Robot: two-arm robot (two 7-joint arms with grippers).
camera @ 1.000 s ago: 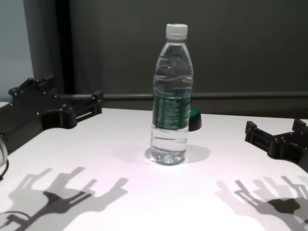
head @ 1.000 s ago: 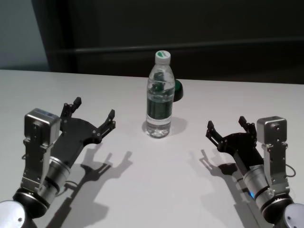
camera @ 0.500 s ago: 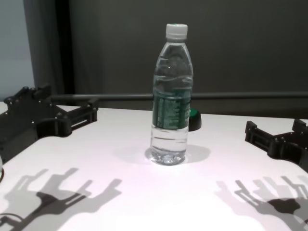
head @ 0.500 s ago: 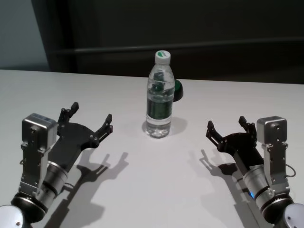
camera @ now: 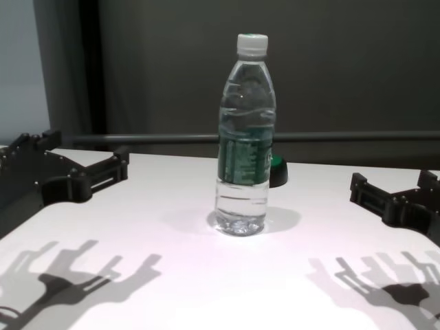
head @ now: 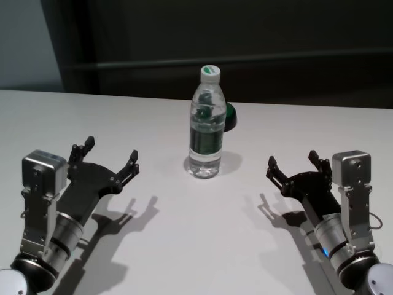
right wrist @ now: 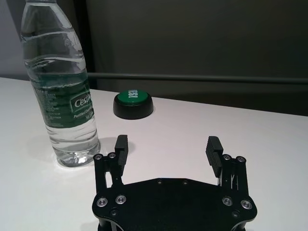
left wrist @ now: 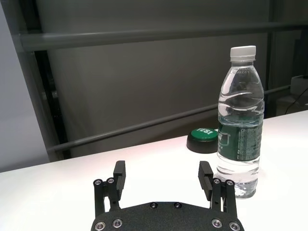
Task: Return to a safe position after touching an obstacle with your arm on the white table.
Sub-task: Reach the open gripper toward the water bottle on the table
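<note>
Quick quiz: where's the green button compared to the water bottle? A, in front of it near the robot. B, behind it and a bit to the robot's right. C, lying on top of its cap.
B: in the head view the green button peeks out from behind the upright water bottle, on its right.

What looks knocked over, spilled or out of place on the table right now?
Nothing stands out. The tall clear plastic water bottle stands upright and capped on the white table, with no spill. The small green-topped black round button sits flat behind it. The left hand and right hand are open, clear of the bottle.
</note>
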